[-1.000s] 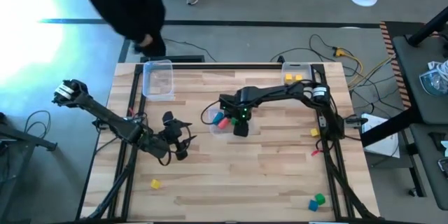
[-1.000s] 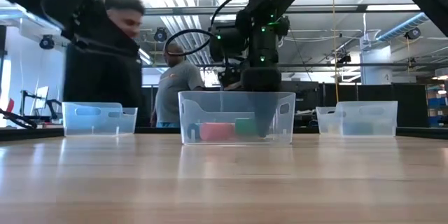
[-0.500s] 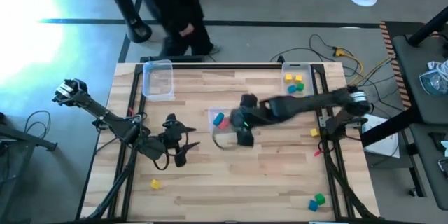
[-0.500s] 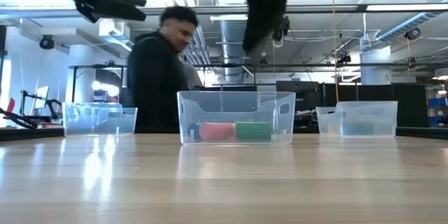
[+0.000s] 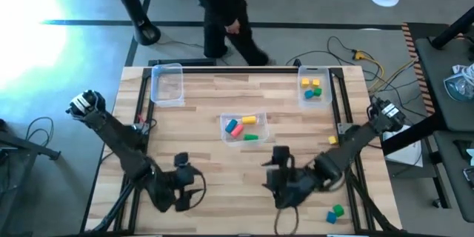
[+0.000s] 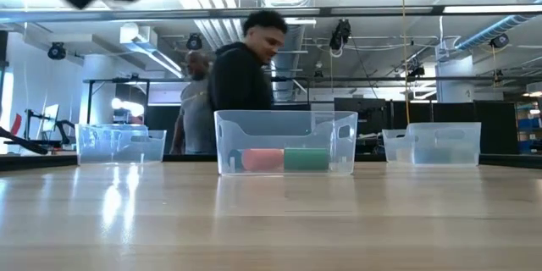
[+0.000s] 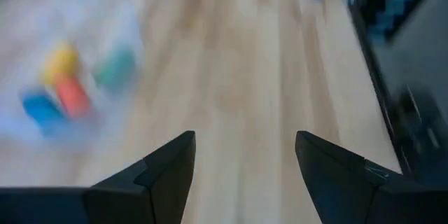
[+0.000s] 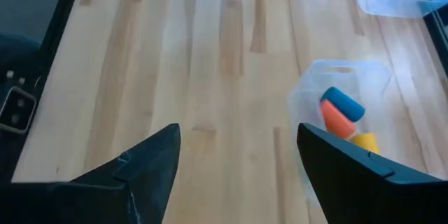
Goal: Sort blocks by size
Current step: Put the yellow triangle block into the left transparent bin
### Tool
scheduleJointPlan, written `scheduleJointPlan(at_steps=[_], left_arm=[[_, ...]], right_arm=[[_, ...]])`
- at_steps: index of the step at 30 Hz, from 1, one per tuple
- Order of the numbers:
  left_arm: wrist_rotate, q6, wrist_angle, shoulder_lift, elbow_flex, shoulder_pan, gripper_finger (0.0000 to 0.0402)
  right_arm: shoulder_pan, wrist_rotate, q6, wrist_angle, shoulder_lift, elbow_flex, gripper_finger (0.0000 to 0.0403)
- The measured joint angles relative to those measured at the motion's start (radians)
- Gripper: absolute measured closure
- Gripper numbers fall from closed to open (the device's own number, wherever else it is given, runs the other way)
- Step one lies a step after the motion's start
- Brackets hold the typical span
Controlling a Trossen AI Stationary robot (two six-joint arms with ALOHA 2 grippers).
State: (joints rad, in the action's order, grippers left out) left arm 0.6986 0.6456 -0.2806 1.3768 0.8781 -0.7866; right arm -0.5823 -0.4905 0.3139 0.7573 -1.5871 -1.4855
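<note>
Behind the wooden table [image 5: 222, 192] we see an open workshop, with one person [image 6: 243, 76] standing past its far edge and another behind.

Both arms hang over the near half of the table. We find the left gripper [image 5: 187, 183] at about 7 o'clock from the table's centre and the right gripper [image 5: 281, 176] at about 5 o'clock. In each wrist view the two dark fingers stand wide apart with only bare wood between them, so both jaws are spread and hold nothing.

Three clear bins sit on the far half. We see the middle bin [image 5: 231, 133] near the centre, holding a blue block [image 5: 232, 124], a pink block [image 5: 238, 129], a yellow block [image 5: 249, 119] and a green block [image 5: 251, 138]. At 1 o'clock the right bin [image 5: 304, 93] holds several small yellow, green and blue pieces. At 11 o'clock stands the left bin [image 5: 167, 84]; we cannot tell whether anything lies in it.

Loose on the table, a green and blue pair [image 5: 335, 212] lies at 4 o'clock, and a small yellow block [image 5: 332, 140] rests by the right edge at 3 o'clock.
</note>
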Motion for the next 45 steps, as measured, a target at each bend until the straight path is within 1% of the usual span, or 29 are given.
scheduleJointPlan(at_steps=[5,8,10,14,17,19,26,29,36,45], left_arm=[[-0.233,0.339,-0.508,0.093,0.182,-0.082,0.0169],[-0.384,0.475,-0.720,0.149,0.263,-0.119,0.0169],[-0.481,0.511,-0.782,0.174,0.291,-0.124,0.0169],[-0.696,0.582,-0.763,0.212,0.301,-0.123,0.0169],[-0.799,0.620,-0.760,0.235,0.296,-0.125,0.0169],[-0.813,0.558,-0.767,0.260,0.279,-0.135,0.0169],[-0.864,0.146,-0.768,0.387,0.263,-0.144,0.0169],[-0.876,0.041,-0.784,0.431,0.259,-0.133,0.0169],[-0.868,-0.124,-0.786,0.505,0.258,-0.115,0.0169],[-0.849,-0.135,-0.793,0.520,0.260,-0.105,0.0169]], right_arm=[[-0.094,-0.098,0.059,-0.024,-0.023,0.034,0.0105],[-0.133,-0.137,0.083,-0.038,-0.053,0.035,0.0096],[-0.158,-0.142,0.084,-0.038,-0.074,0.035,0.0091],[-0.184,-0.141,0.085,-0.065,-0.114,0.035,0.0083],[-0.190,-0.141,0.085,-0.071,-0.138,0.035,0.0078],[-0.191,-0.141,0.084,-0.076,-0.149,0.035,0.0076],[-0.201,-0.139,0.087,-0.082,-0.151,0.035,0.0072],[-0.201,-0.139,0.087,-0.086,-0.151,0.035,0.0076],[-0.199,-0.140,0.098,-0.090,-0.151,0.035,0.0080],[-0.199,-0.140,0.124,-0.090,-0.151,0.035,0.0069]])
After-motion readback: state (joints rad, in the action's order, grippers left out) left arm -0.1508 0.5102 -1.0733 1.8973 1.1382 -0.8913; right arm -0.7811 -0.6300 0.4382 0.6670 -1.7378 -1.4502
